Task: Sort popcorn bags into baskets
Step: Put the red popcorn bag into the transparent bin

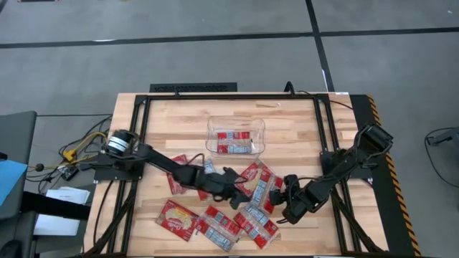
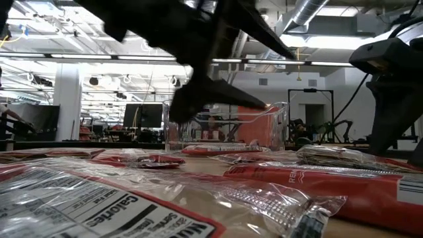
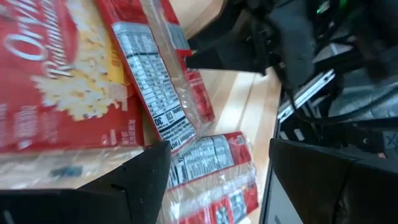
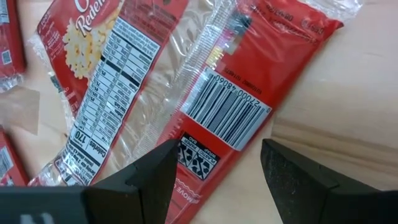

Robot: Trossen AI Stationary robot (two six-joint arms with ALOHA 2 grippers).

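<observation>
Popcorn bags under both open hands

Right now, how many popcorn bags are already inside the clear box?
1, in the clear bin: one popcorn bag, back side up. Any bag hidden underneath would not show.

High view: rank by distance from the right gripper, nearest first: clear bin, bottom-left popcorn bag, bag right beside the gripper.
From the right gripper:
1. Bag beside it, just to its left.
2. Clear bin, up toward the table's far middle.
3. Bottom-left bag, near front-left edge.
</observation>
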